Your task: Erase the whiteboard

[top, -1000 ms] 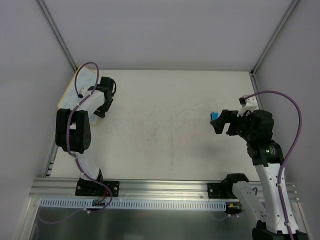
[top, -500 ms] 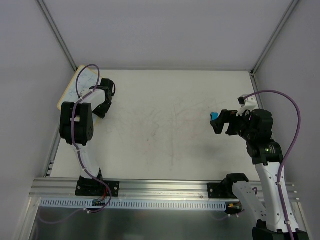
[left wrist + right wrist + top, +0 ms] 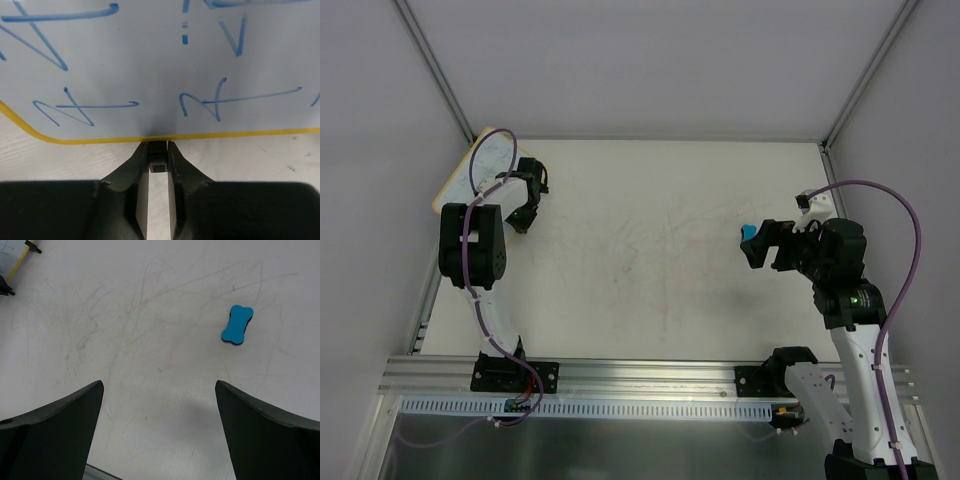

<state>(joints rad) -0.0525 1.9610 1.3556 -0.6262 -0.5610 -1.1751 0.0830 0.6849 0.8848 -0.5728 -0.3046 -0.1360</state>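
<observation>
The whiteboard (image 3: 150, 65) is white with a thin yellow rim and blue scribbles, and it lies at the table's far left corner (image 3: 480, 165). My left gripper (image 3: 158, 150) is shut on a small black tab (image 3: 158, 159) at the board's near edge; from above it (image 3: 520, 205) sits at the board's right side. A corner of the board (image 3: 7, 247) also shows in the right wrist view. Over the table's right side my right gripper (image 3: 159, 385) hangs open and holds nothing (image 3: 765, 245). A blue bone-shaped eraser (image 3: 237, 325) lies on the table ahead of it (image 3: 749, 234).
The white tabletop (image 3: 650, 250) carries faint scuff marks. Grey walls with metal corner posts (image 3: 435, 70) enclose the table on three sides. An aluminium rail (image 3: 650, 375) runs along the near edge by the arm bases.
My left gripper has closed onto the board's black tab, and the left arm's elbow has swung in toward the board. The right arm and the eraser have not moved.
</observation>
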